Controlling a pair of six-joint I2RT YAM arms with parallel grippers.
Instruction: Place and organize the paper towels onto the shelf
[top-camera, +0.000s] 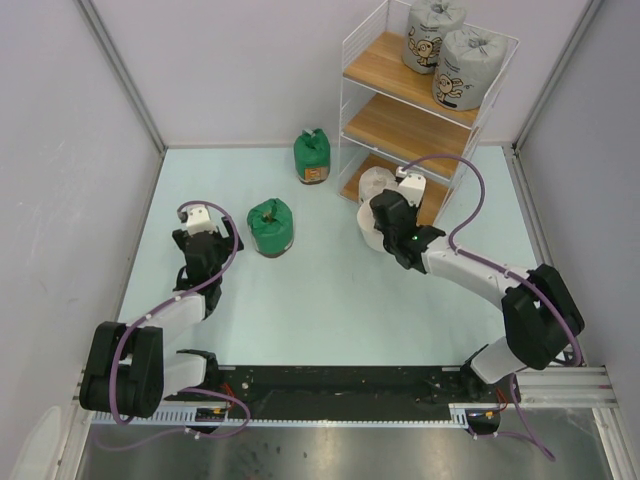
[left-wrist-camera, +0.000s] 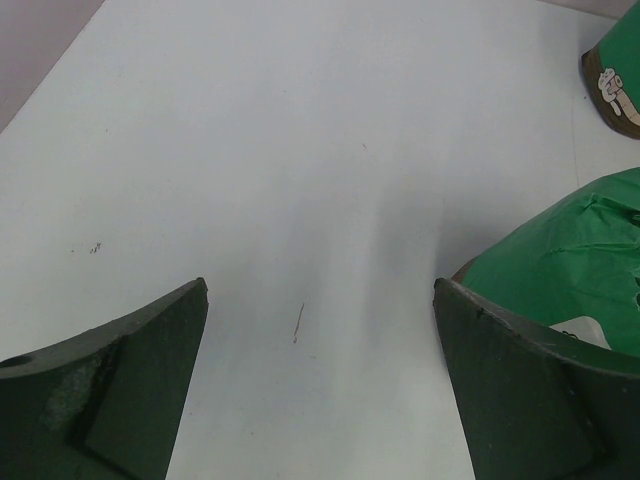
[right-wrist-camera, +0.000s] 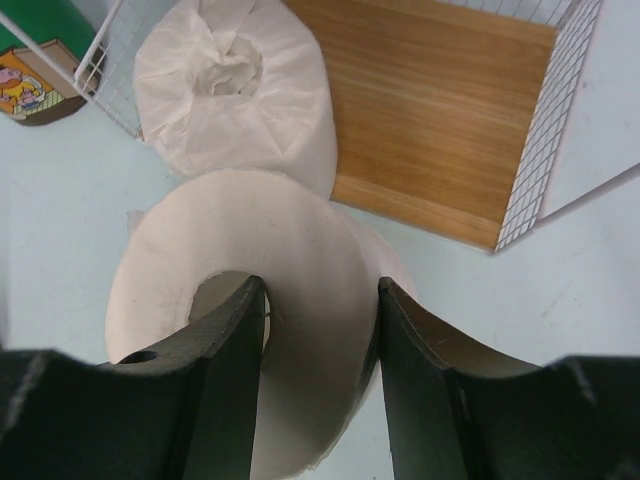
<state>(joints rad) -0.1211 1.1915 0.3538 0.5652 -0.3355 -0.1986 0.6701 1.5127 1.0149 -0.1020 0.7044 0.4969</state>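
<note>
- You had soft, matt paper on the bare roll (right-wrist-camera: 300, 240), pinched by the right gripper's (right-wrist-camera: 322, 290) dull dark plastic fingers (right-wrist-camera: 225, 390).
- Your white-wrapped roll (right-wrist-camera: 235, 100) wore thin, crinkled wrap.
- Your shelf (right-wrist-camera: 440, 110) showed smooth light wood and white-coated wire.
- The green-wrapped roll (left-wrist-camera: 570, 250) looked creased, faintly glossy.
- The table (left-wrist-camera: 300, 150) looked smooth and pale.

Green rolls (top-camera: 271, 226), grey cartoon-print rolls (top-camera: 462, 68), white rolls (right-wrist-camera: 235, 90); light-brown boards (top-camera: 400, 130), white frame (top-camera: 341, 110)

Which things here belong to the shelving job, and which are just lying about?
Job: shelf; two grey-print rolls on its top board; white-wrapped roll on its bottom board; bare roll held in the jaws of the right gripper; near green roll and far green roll on the table.
Lying about: nothing that I can see.
</note>
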